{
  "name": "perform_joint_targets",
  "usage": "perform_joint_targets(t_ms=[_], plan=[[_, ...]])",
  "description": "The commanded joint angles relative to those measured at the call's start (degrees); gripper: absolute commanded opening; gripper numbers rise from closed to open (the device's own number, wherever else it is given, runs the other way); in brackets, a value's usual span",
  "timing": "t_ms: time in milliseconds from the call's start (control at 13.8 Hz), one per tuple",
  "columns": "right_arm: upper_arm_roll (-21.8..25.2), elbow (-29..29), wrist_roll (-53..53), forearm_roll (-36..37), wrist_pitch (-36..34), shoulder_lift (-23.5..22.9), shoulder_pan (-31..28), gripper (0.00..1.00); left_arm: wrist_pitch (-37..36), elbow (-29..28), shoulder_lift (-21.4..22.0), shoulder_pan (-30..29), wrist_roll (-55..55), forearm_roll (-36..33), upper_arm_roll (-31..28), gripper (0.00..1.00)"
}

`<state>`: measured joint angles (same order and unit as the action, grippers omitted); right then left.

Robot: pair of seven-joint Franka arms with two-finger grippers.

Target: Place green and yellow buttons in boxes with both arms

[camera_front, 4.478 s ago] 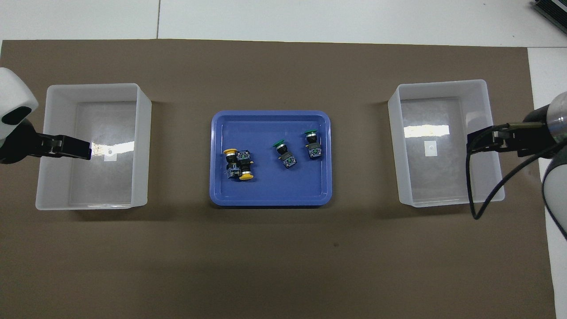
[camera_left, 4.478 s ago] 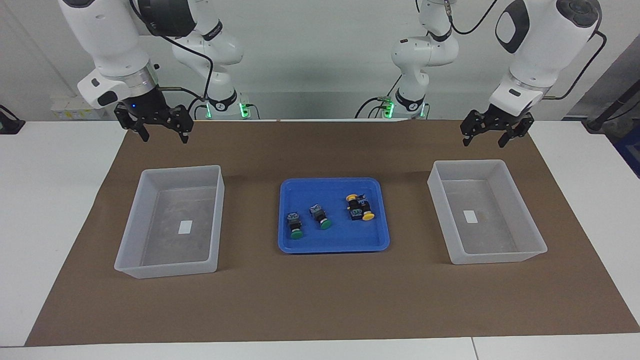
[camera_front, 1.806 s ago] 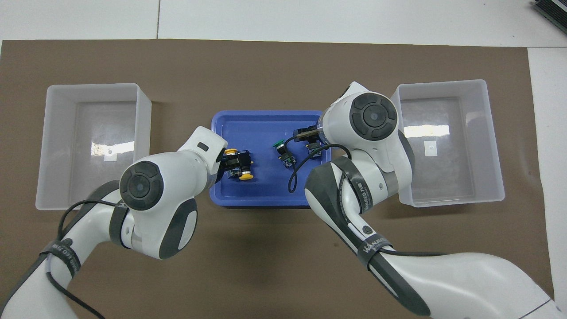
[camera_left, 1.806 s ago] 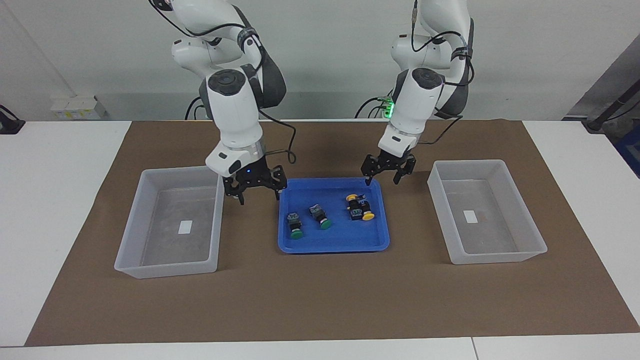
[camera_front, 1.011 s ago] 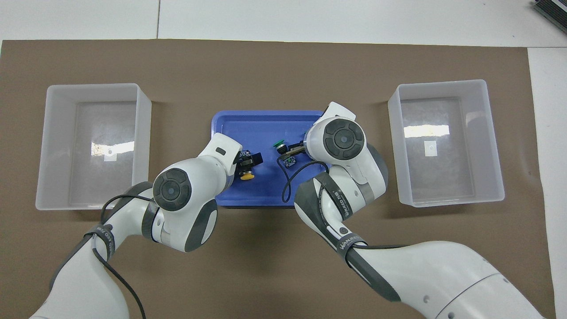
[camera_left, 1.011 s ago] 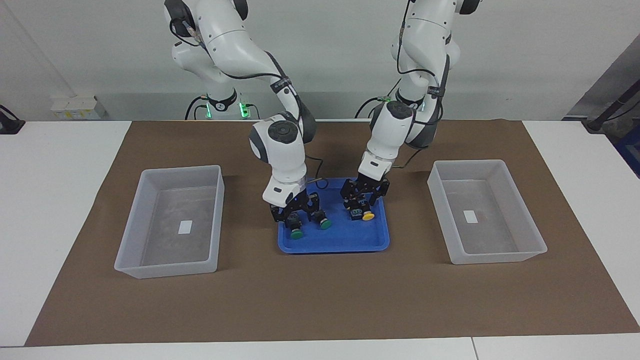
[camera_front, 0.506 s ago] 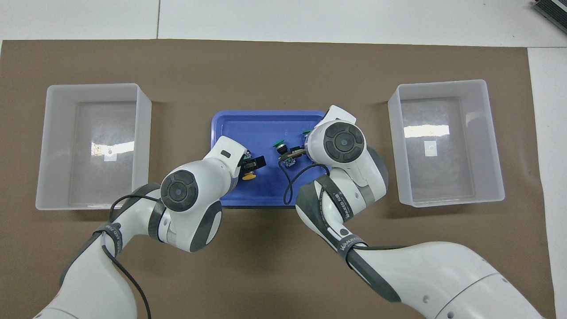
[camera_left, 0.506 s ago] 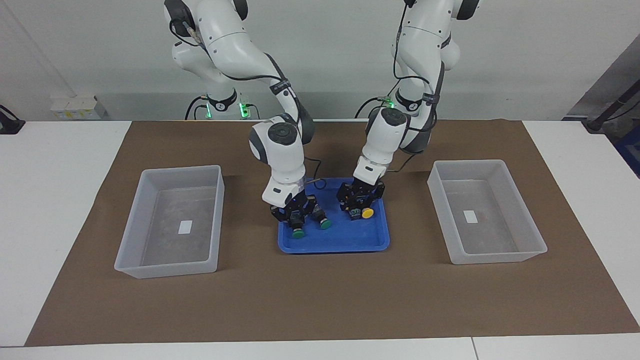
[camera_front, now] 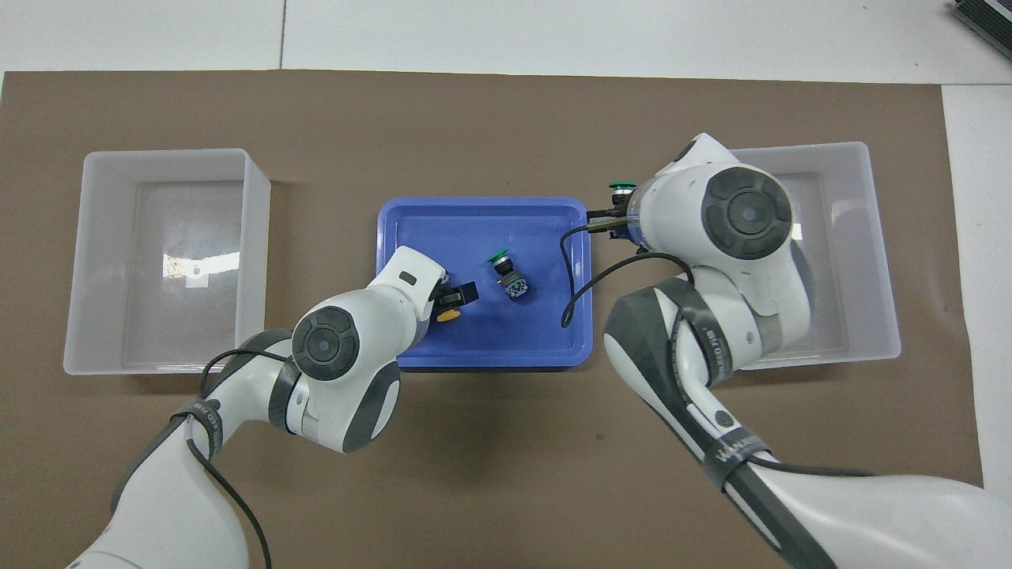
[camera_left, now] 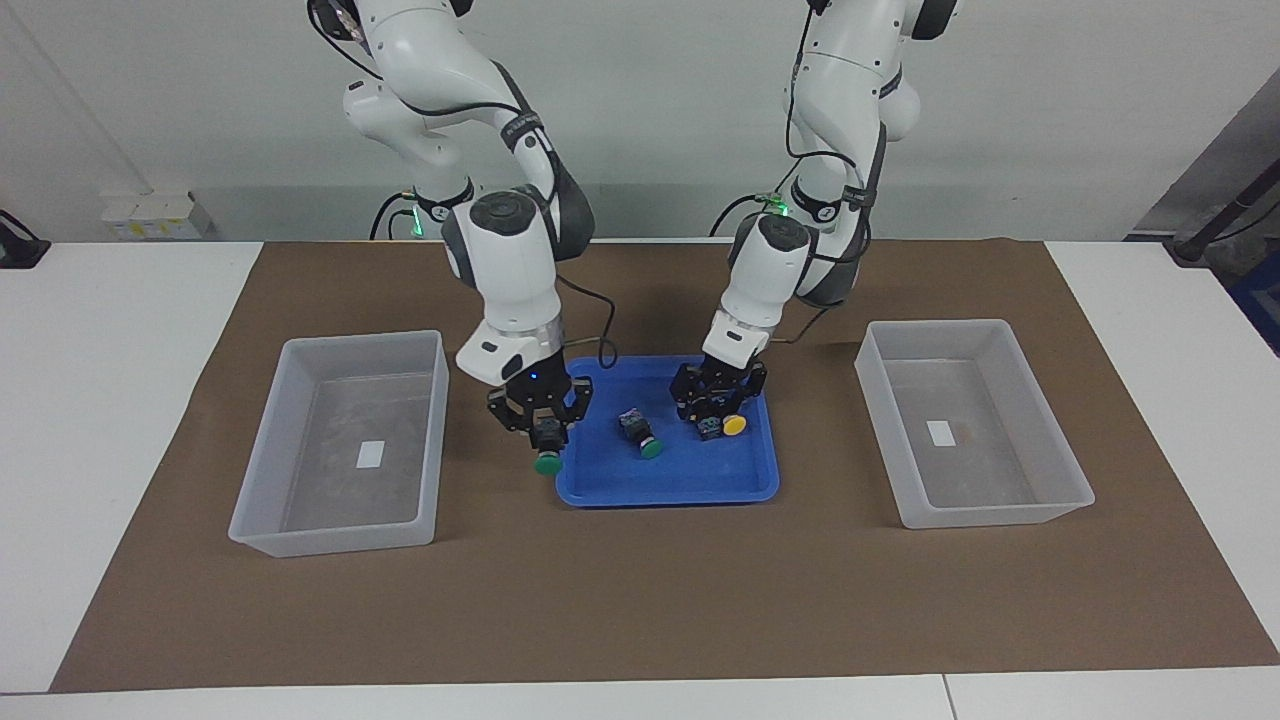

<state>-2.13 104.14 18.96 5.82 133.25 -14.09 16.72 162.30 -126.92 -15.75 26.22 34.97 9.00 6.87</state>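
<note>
My right gripper (camera_left: 545, 430) is shut on a green button (camera_left: 547, 462) and holds it in the air over the blue tray's edge toward the right arm's end; in the overhead view (camera_front: 619, 207) its green cap (camera_front: 622, 187) shows. My left gripper (camera_left: 716, 410) is down in the tray, open over a yellow button; one yellow cap (camera_left: 735, 425) shows beside it, also from overhead (camera_front: 448, 315). The other yellow button is hidden under the hand (camera_front: 452, 299). The second green button (camera_left: 640, 435) lies in the tray. Both boxes (camera_left: 340, 445) (camera_left: 975, 425) hold only their labels.
The shallow blue tray (camera_left: 668, 485) sits mid-table on a brown mat (camera_left: 640, 600) between the two boxes. In the overhead view the right arm covers part of the box (camera_front: 850, 261) at its end. White tabletop surrounds the mat.
The right gripper has lifted one green button out of the tray and carried it toward its box. The left gripper has come down over the yellow buttons.
</note>
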Motion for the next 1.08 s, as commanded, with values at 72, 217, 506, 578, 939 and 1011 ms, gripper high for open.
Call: perform_joint_targets(t_ms=[72, 217, 506, 578, 939, 1011], plan=[[-0.41, 1.59, -6.71, 0.86, -3.17, 3.89, -8.09, 0.00, -0.41, -1.75, 0.19, 1.81, 0.36, 1.02, -0.98, 1.00], [-0.50, 2.99, -12.25, 0.08, -3.17, 4.15, -12.66, 0.00, -0.41, -2.10, 0.10, 1.20, 0.36, 1.02, -1.07, 1.00], [-0.50, 6.60, -20.08, -0.02, 0.24, 3.37, -19.61, 0.00, -0.06, -2.37, -0.51, 0.32, 0.36, 1.02, -1.24, 1.00], [-0.50, 6.95, -22.01, -0.02, 2.43, 2.06, -20.40, 0.00, -0.06, -2.28, -0.60, 0.23, 0.36, 1.02, -1.24, 0.91], [-0.50, 6.96, -29.77, -0.02, 12.11, -5.23, -22.78, 0.00, 0.21, -2.19, -0.78, 0.23, 0.36, 1.02, -1.24, 0.61], [-0.50, 6.78, -29.94, 0.07, 13.08, -6.21, -23.39, 0.00, 0.21, -2.10, -0.78, 0.23, 0.36, 1.02, -1.24, 0.53]])
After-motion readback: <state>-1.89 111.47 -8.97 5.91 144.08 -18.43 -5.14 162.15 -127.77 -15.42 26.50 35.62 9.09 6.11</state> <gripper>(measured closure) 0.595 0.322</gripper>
